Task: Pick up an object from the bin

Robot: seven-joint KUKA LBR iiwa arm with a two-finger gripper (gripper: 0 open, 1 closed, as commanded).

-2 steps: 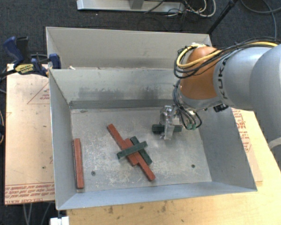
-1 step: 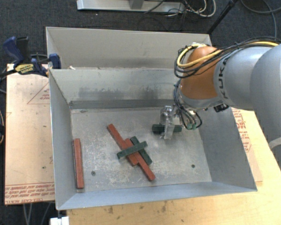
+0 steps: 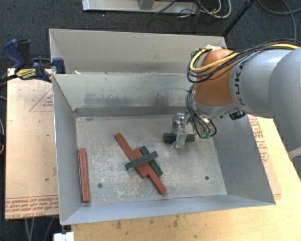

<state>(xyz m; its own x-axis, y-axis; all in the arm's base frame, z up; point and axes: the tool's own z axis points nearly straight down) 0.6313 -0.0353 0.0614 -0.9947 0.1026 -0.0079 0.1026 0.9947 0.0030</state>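
Your gripper is down on the bin's floor, right of centre and not far from the back wall, and its fingers look pinched on a short dark green block that sticks out on either side of them, so the hold seems to sit about the block's middle. Whether the block is clear of the floor you cannot tell from here, so treat the grasp as unproven. Keep the fingers pressed together and lift straight up, without tilting the wrist. A bar held crosswise like this can pivot between the pads if you swing it sideways early. Watch both ends of the block as you rise. If one end dips, the pinch is likely off-centre, and you would do better to set it down and take it again. The bin gives you room: the floor just around the block is bare. Toward the middle, well apart from the gripper, a long red-brown bar lies on the slant with dark green pieces crossed over it, and a second red-brown bar lies along the left wall. None of these should foul a vertical lift.
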